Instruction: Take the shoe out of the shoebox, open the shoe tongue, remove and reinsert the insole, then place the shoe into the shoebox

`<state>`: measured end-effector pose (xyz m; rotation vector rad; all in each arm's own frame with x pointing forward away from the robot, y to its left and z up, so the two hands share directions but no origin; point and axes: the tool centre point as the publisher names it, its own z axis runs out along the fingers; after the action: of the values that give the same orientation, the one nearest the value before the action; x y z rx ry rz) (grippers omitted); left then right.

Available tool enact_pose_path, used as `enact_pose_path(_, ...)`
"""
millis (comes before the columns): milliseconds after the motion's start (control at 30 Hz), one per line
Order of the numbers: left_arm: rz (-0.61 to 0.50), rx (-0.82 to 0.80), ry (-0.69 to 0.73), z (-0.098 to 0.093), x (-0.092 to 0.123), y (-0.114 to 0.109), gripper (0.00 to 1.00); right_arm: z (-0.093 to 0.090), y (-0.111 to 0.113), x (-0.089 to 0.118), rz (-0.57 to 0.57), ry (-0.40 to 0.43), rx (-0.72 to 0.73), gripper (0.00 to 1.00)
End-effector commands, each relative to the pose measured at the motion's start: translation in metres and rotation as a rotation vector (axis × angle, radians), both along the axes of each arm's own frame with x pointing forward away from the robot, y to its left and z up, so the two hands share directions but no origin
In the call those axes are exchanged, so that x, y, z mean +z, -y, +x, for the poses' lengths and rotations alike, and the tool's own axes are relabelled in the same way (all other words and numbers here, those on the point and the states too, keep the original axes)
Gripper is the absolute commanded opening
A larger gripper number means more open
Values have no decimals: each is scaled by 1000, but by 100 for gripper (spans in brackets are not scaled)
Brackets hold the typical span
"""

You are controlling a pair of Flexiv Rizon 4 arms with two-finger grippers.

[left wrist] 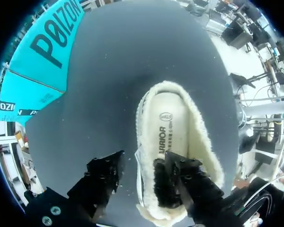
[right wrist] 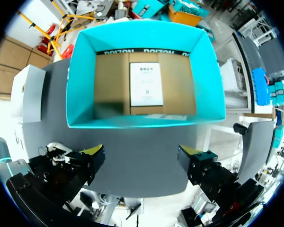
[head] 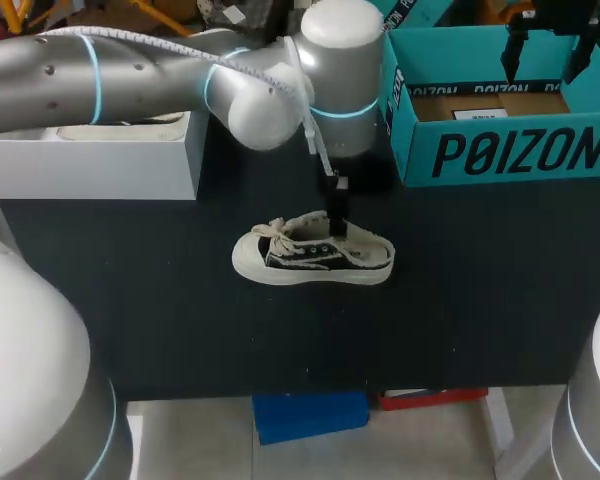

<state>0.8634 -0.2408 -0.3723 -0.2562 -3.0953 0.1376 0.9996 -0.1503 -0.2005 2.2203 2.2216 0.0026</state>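
A black and cream sneaker [head: 315, 255] lies on its sole in the middle of the black table, toe toward my left. In the left wrist view its fleece-lined opening and pale insole [left wrist: 168, 127] show. My left gripper [head: 336, 222] [left wrist: 144, 160] stands open over the heel end. One finger [left wrist: 180, 172] is inside the shoe and the other [left wrist: 106, 172] is outside, with the shoe's side wall between them. The teal shoebox [head: 500, 155] [right wrist: 146, 122] stands at the back right, holding only a white card [right wrist: 146, 85]. My right gripper [head: 550, 50] [right wrist: 142, 151] hangs open above the box.
A white box [head: 90, 160] [right wrist: 31, 94] stands at the back left with a beige thing lying inside it. My left arm [head: 180, 75] stretches across the back of the table. Bare black tabletop [head: 480, 300] lies in front of and to the right of the shoe.
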Motion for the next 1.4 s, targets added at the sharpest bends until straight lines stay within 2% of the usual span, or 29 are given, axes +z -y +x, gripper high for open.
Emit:
enact_pose_path(33, -278, 0, -15, -27, 78, -43, 100, 0, 0, 0, -1, -1, 0, 100)
enact_pose_path(200, -442, 39, -31, -30, 125, -66, 100, 0, 0, 0, -1, -1, 0, 100)
enact_pose_path(367, -532, 43, -26, -36, 149, -101, 100, 0, 0, 0, -1, -1, 0, 100)
enact_pose_path(667, -659, 46, -25, -43, 155, -163, 100, 0, 0, 0, -1, -1, 0, 100)
enact_pose_path(800, -672, 28, -11, -45, 149, -184, 100, 0, 0, 0, -1, -1, 0, 100)
enact_pose_path(833, -646, 15, 0, -45, 147, -189, 100, 0, 0, 0, -1, -1, 0, 100)
enact_pose_path(1200, -646, 15, 0, -45, 147, -189, 100, 0, 0, 0, -1, -1, 0, 100)
enact_pose_path(1267, -646, 15, 0, -45, 147, -189, 100, 13, -31, 14, -32, -10, 165, 100)
enact_pose_path(1300, -646, 15, 0, -45, 147, -189, 100, 11, -54, 18, -45, -29, 274, 100)
enact_pose_path(1333, -646, 15, 0, -45, 147, -189, 100, 6, -76, 19, -48, -39, 381, 100)
enact_pose_path(1400, -646, 15, 0, -45, 147, -189, 100, -21, -123, 21, 2, -22, 581, 100)
